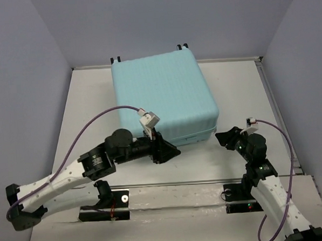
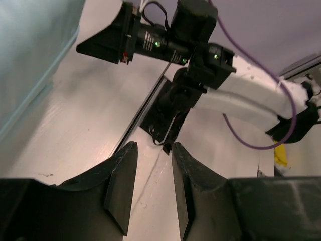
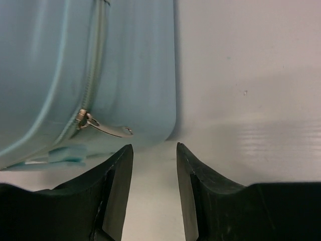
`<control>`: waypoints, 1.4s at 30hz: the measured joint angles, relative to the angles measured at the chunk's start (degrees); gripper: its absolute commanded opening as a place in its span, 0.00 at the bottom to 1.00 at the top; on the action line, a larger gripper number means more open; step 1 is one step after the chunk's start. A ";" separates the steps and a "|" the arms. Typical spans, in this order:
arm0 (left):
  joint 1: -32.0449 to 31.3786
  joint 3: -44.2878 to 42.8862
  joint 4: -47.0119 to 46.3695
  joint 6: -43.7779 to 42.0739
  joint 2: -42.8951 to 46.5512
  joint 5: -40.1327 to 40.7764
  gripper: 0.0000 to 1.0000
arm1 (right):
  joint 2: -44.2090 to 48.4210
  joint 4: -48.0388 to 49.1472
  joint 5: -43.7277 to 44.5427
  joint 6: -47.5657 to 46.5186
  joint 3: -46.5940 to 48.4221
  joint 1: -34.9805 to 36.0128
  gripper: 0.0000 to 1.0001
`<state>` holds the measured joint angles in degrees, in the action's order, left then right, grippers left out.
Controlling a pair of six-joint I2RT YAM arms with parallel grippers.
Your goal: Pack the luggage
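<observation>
Reaching left tool (image 1: 173, 151): jaws partly spread, nothing between them; fingers (image 2: 123, 186) hang over bare tabletop (image 1: 240, 94), touching nothing.
Left tool position: just beside the near edge of the luggage (image 1: 162, 91), tips pointing across toward the right arm.
Right tool (image 1: 224, 136): jaws partly spread as well, nothing pinched; fingers (image 3: 118, 191) sit low over the tabletop.
Right tool position: near the near right corner of the luggage, aimed at it but apart from it.
Gap between tools: an open strip of tabletop along the case's near edge.
Luggage: closed, lying flat at mid-tabletop toward the back, ribbed shell up.
Zipper pull (image 3: 108, 129): hangs at the corner facing the right tool.
Side room: bare tabletop on both sides of the case, wider on the right.
Far edge: wheels (image 1: 181, 46) close to the back wall (image 1: 161, 23).
</observation>
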<state>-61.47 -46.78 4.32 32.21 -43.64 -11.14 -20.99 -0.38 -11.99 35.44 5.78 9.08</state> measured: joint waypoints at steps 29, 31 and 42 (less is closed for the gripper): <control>-7.21 11.85 -20.26 5.27 -26.12 20.90 0.41 | -18.49 22.23 -12.87 -16.02 0.22 0.11 0.48; -7.23 12.35 -21.44 5.40 -26.40 22.49 0.41 | -16.72 22.03 -12.61 -16.85 -0.15 0.11 0.47; -7.85 13.46 -23.93 6.75 -26.77 27.04 0.42 | -17.25 24.50 -12.66 -17.92 -0.15 0.42 0.19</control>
<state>-69.32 -33.32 -19.62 38.96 -70.41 15.90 -38.24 24.12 -24.64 17.52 5.63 9.50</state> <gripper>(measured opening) 0.415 0.326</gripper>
